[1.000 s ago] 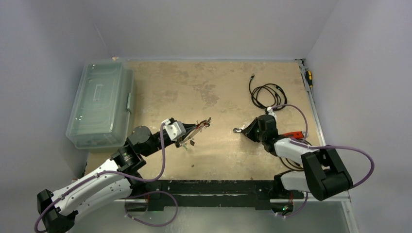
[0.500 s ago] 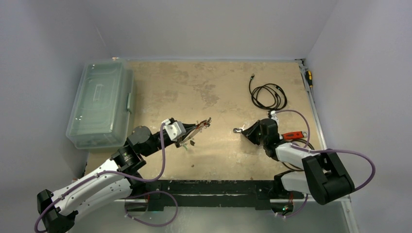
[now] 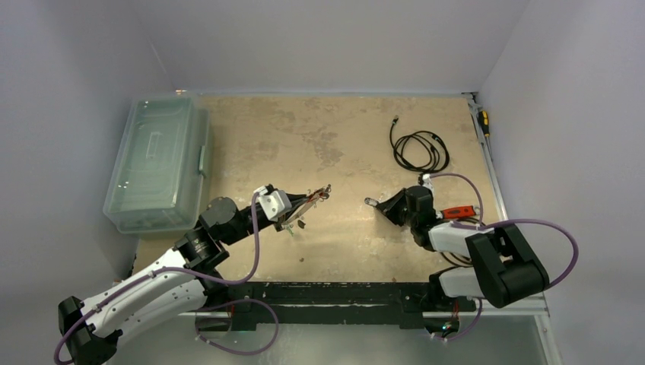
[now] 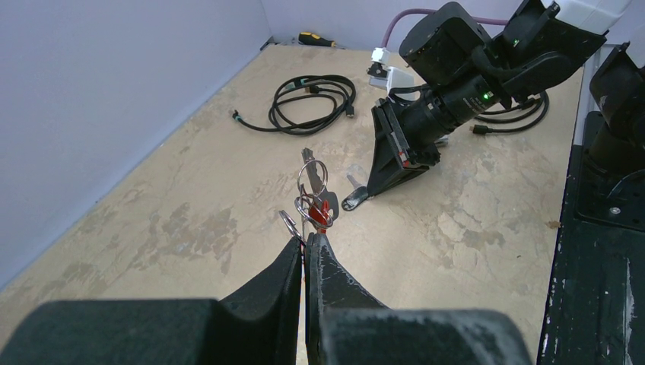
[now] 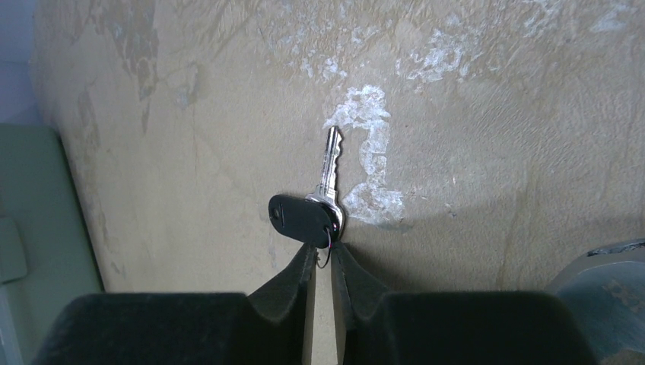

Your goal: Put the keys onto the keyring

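Note:
My left gripper (image 4: 306,239) is shut on the keyring (image 4: 312,177), a bundle of thin silver wire loops held above the table. A red-headed key (image 4: 320,214) hangs on it. From above, the same left gripper (image 3: 310,198) points right with the keyring (image 3: 322,192) at its tip. My right gripper (image 5: 322,247) is low over the table, its jaws nearly together. Its fingertips pinch the end of a black-headed silver key (image 5: 303,217) and the key's thin little ring. This key (image 3: 370,202) pokes out left of the right gripper (image 3: 382,205), a short way from the keyring.
A clear lidded plastic box (image 3: 156,163) stands at the left edge. A black coiled cable (image 3: 418,149) lies at the back right. A yellow-handled screwdriver (image 3: 484,122) rests by the right wall. A red-handled tool (image 3: 459,211) lies beside my right arm.
The right gripper's jaws have drawn closer together round the black-headed key, and its wrist has shifted slightly. The left arm and keyring have not moved.

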`<act>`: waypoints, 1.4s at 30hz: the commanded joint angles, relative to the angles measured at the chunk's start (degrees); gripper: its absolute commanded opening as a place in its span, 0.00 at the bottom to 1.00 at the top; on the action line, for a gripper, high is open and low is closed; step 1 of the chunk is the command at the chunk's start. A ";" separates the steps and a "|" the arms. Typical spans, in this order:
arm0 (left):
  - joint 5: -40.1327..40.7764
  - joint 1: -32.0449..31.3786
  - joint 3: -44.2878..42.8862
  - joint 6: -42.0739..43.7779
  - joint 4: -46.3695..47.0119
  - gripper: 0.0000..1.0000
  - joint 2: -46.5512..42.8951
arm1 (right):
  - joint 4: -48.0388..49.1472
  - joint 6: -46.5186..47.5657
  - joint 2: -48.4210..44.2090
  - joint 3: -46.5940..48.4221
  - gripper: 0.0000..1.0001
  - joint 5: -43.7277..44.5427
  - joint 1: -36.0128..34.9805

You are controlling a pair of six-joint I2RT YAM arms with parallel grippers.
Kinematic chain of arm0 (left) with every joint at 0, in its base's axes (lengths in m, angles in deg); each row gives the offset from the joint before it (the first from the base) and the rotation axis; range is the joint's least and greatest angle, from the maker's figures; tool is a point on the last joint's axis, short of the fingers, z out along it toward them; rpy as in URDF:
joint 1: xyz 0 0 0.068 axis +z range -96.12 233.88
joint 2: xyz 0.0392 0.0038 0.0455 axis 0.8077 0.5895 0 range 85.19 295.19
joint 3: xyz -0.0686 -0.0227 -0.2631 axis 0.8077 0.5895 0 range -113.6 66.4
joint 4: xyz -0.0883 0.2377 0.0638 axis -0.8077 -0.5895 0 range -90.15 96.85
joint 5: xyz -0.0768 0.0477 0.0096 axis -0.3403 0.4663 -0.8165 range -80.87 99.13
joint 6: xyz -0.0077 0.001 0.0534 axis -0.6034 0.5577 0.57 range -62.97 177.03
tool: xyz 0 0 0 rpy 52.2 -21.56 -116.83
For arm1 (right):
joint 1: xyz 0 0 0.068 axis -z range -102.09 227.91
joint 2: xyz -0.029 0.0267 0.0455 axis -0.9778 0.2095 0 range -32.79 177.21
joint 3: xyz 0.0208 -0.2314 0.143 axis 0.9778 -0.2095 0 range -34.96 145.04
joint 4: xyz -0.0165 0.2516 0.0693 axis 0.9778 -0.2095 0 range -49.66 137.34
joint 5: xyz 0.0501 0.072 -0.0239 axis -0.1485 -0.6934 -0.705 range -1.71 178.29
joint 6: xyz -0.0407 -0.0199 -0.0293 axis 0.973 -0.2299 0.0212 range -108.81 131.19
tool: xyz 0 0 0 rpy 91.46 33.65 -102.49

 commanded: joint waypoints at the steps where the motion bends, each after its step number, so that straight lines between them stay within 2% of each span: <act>1: -0.53 0.10 -2.35 -0.90 2.70 0.00 -0.08 | -2.41 0.38 0.70 -1.24 0.08 0.17 -0.29; 3: -0.50 0.08 -2.26 -0.92 2.70 0.00 -0.01 | -3.16 0.75 0.28 -0.93 0.00 0.71 -0.24; 9: -0.57 0.05 -2.32 -0.93 2.63 0.00 0.01 | -12.35 5.58 -4.82 2.88 0.00 2.35 -0.28; 13: -0.56 0.09 -2.26 -0.92 2.69 0.00 -0.07 | -23.45 13.66 -9.99 9.31 0.00 3.26 -0.30; 18: -0.78 0.07 -2.36 -0.86 2.71 0.00 -0.29 | -35.13 26.27 -13.58 19.64 0.00 0.29 -1.13; 21: -0.68 0.11 -2.37 -0.82 2.69 0.00 -0.55 | -40.24 32.97 -15.55 24.84 0.00 0.08 -3.19; 24: -0.47 0.05 -2.33 -0.69 2.50 0.00 -0.60 | -48.59 38.27 -15.11 31.51 0.00 7.88 -8.35; 26: -0.49 0.07 -2.35 -0.64 2.57 0.00 -0.47 | -53.57 41.91 -13.22 35.94 0.00 10.04 -11.99; 29: -0.91 0.08 -2.38 -0.75 2.58 0.00 -0.26 | -54.37 45.70 -13.93 38.07 0.00 5.56 -15.19; 35: -1.69 0.12 -2.28 -0.54 2.63 0.00 -0.19 | -50.58 50.66 -20.35 38.86 0.00 -9.74 -17.55; 42: -3.38 0.12 -2.19 -0.44 3.10 0.00 -0.19 | -53.47 57.31 -23.39 44.70 0.00 -22.75 -19.12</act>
